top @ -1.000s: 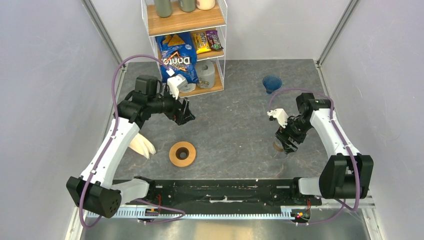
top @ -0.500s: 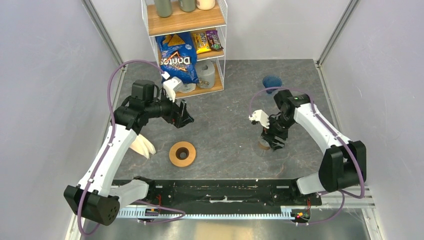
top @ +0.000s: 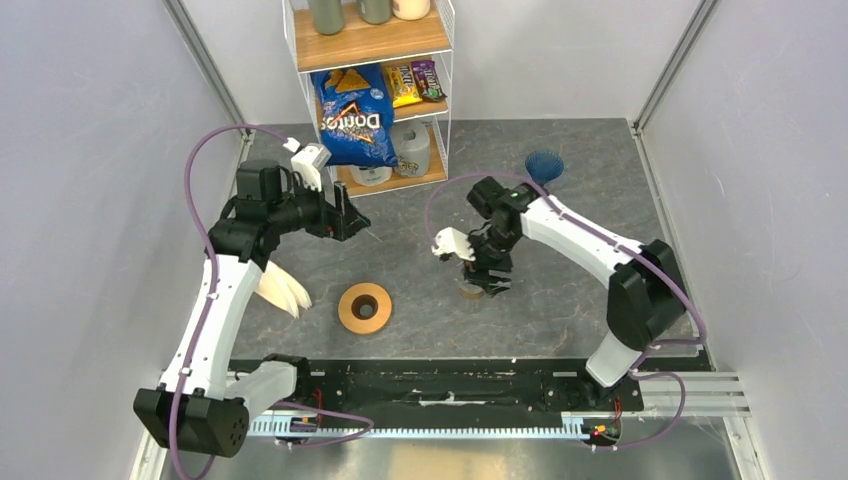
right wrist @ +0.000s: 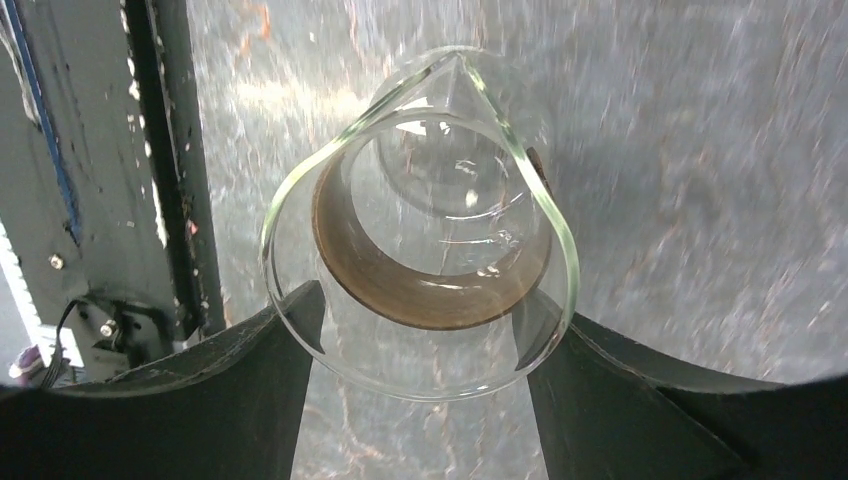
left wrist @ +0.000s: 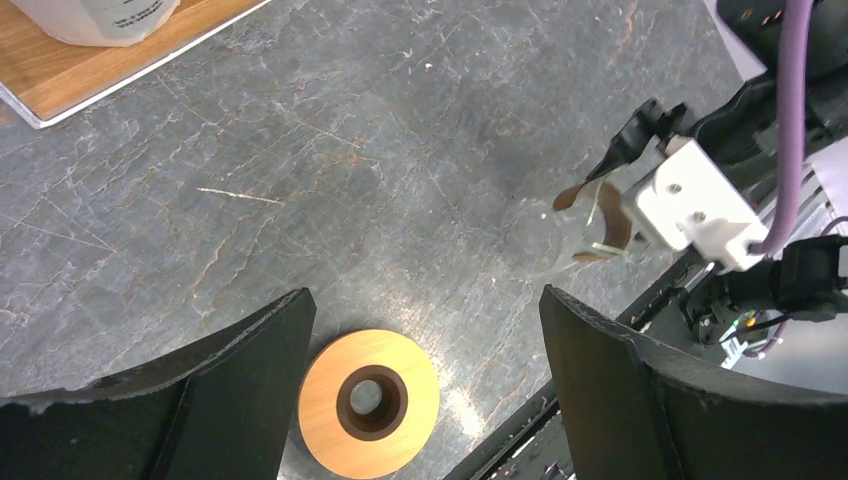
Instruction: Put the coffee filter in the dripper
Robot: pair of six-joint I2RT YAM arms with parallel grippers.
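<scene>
Your right gripper stretches in over mid-table, pinching the glass cup; left gripper hangs spread wide near the shelf with the Doritos bag.

Arm links: white shells, black joints
Cables: purple, looping
Wrist camera: white box
Left gripper, right gripper: black curved fingers

A flat wooden ring with a centre hole lies on the grey marbled bench, lower centre. Just left of it lies a fanned bundle of cream paper filters. Right of the ring is a clear glass cup with a brown band. At top centre, a wire shelf rack holds a blue Doritos bag.
</scene>
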